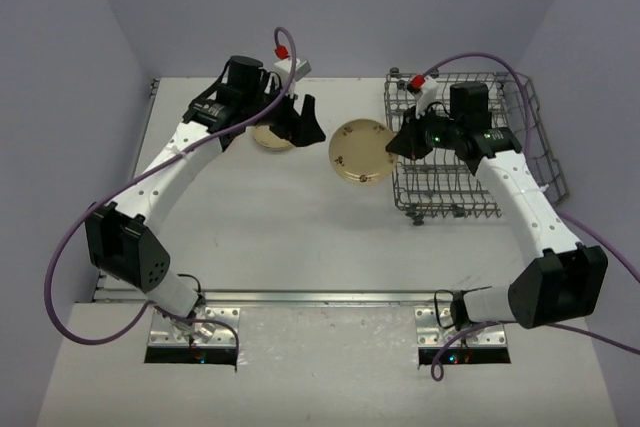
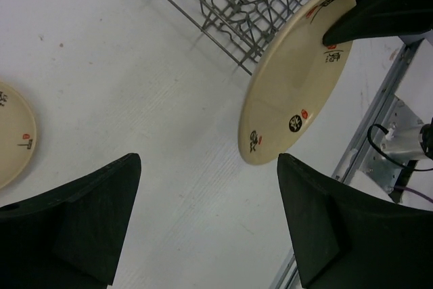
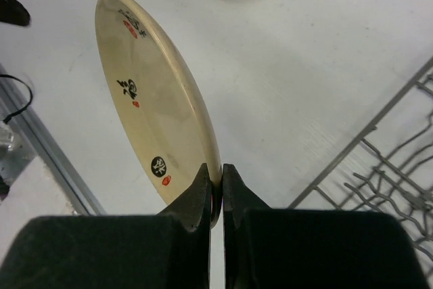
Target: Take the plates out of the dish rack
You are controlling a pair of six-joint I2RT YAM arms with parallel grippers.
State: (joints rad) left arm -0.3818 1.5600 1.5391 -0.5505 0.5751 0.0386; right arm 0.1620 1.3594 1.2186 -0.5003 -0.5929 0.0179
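Tabletop (image 1: 250, 227), white and bare, takes up most of the room in front of both pairs of jaws, bounded by walls at the back and sides and by a metal rail (image 1: 320, 297) along the near edge. Next in size, the dish rack (image 1: 470, 147) sits directly behind the right gripper (image 3: 215, 170). In the right wrist view the rack's wire edge runs off to the right of the fingers.

The right gripper's jaws are pinched tight on the rim of the held plate (image 3: 149, 99), a beige one with small black and red marks. The plate reaches forward and to the left from the fingertips, outside the rack's wall and over open table. I cannot tell whether its far edge touches the surface.

The left gripper (image 2: 208, 167) has its jaws spread wide with nothing between them but white table. In the left wrist view the held plate lies ahead and to the right of these jaws, apart from them. The second plate (image 2: 13, 137), also beige, lies flat on the table just outside the opposite finger.
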